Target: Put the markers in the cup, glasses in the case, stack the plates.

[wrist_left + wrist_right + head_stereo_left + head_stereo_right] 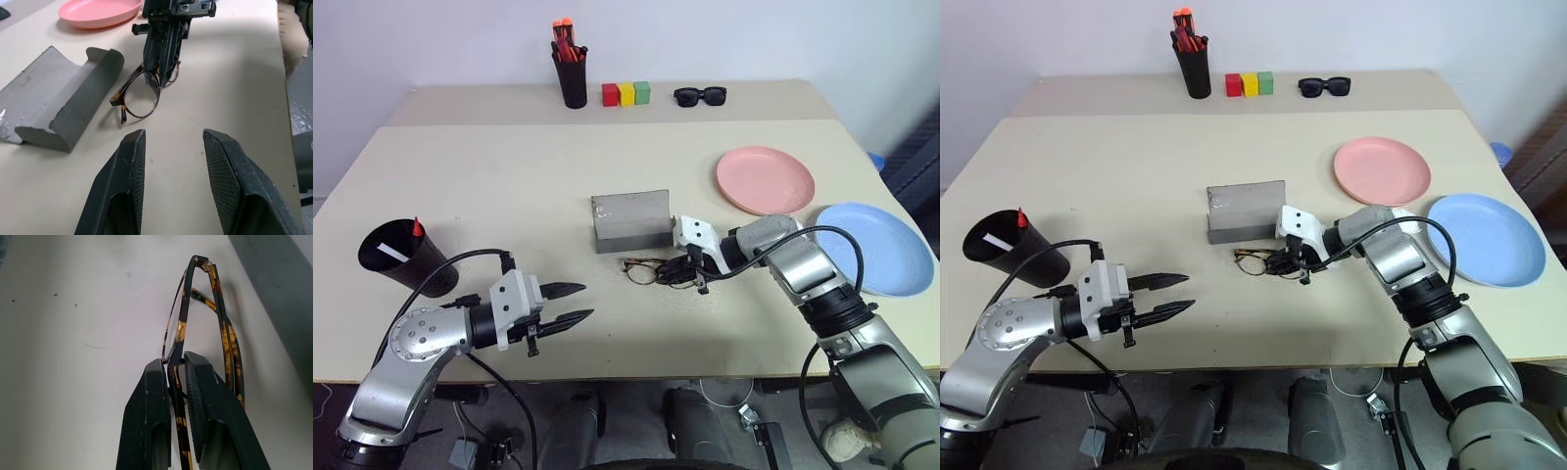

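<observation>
**Right pincer pinching the glasses in front of the open case**

The glasses (pixel 651 270) lie on the beige surface (pixel 509 186), just in front of the grey case (pixel 631 221) and apart from it. Their long axis runs roughly parallel to the case's long side, across the surface from left to right. The frame is tortoiseshell brown. The right pincer (pixel 690 271) reaches in from the right, pointing leftward and downward, and its two black fingers (pixel 205 401) are pressed together on the middle of the frame, at the bridge between the two lenses; in the right wrist view the frame passes edge-on between the pads and the folded temples extend away from them.

The case stands open, its lid raised like a back wall, its long axis likewise left to right.

The left pincer (pixel 566 304) hangs above the near left part of the surface, pointing right toward the glasses, its fingers spread and holding nothing.

The black cup (pixel 406 257) stands at the near left edge, tilted, with a red marker (pixel 416 227) and a white marker (pixel 394 253) inside.

The pink plate (pixel 765 179) and the blue plate (pixel 873 247) lie side by side at the right, not stacked, the pink one farther back.
</observation>
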Available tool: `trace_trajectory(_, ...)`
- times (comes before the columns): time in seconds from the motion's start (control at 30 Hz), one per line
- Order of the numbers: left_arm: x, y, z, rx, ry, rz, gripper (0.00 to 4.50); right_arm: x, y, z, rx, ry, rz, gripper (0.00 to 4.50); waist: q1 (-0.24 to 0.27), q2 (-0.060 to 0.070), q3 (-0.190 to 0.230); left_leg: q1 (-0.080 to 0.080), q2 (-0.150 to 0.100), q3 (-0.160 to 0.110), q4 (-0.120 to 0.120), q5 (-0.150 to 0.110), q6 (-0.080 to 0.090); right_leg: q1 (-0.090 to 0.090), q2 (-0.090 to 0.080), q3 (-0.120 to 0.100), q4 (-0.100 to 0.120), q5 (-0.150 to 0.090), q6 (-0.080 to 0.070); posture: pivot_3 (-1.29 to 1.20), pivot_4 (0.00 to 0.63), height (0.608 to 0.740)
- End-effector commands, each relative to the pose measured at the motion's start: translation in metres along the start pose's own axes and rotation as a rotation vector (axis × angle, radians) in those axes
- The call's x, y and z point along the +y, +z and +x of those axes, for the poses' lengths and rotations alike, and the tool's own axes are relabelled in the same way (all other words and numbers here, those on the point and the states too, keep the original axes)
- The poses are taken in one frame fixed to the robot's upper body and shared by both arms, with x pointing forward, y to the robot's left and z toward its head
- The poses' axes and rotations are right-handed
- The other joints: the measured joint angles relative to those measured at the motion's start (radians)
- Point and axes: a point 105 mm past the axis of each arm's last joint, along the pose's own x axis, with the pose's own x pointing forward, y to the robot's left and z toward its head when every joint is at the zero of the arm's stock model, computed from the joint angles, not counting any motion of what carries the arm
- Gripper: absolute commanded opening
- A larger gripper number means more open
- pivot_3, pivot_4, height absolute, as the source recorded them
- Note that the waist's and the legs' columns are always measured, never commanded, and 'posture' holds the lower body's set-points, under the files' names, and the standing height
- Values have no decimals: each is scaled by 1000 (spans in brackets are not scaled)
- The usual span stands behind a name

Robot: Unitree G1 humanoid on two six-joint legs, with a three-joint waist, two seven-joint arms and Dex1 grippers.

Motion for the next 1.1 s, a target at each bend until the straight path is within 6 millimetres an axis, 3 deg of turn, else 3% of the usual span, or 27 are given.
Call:
trace_trajectory(0.03, 0, 5, 1, -16, -4, 35, 1868, -9, 8, -11, -2, -50, -36, 7, 0, 0, 0, 0, 0, 0, 0, 0, 0, 0, 0, 0, 0, 0, 0, 0, 150, 740)
trace_trajectory(0.27, -2, 6, 5, -26, -7, 36, 1868, -19, 14, -30, -4, -85, -64, 7, 1, 1, 1, 0, 0, 0, 0, 0, 0, 0, 0, 0, 0, 0, 0, 0, 150, 740)
trace_trajectory(0.47, -4, 5, 5, -26, -4, 27, 1868, -21, 44, -53, -127, -63, -140, 7, -3, 1, 1, 0, 0, 0, -2, 0, 0, 0, 0, 0, -2, 0, 0, 0, 150, 740)
trace_trajectory(0.6, -4, 5, 5, -22, 7, 30, 1868, -41, 66, -58, -239, -122, -201, 7, -7, 2, 1, 1, 0, 1, -5, 0, 0, -1, 1, 0, -4, 1, 1, 0, 150, 740)
trace_trajectory(0.9, -5, 7, 4, -16, 42, 32, 1868, -67, 91, -33, -305, -137, -286, 7, -7, 2, 1, 0, 0, 1, -13, 0, 0, -3, 1, 0, -8, 3, 3, 0, 150, 740)
trace_trajectory(1.1, -10, 11, 2, -12, 76, 22, 1868, -70, 91, -11, -284, -92, -305, 7, -7, 2, 1, 0, 0, 1, -14, 0, 0, -4, 1, 0, -8, 3, 2, 0, 150, 740)
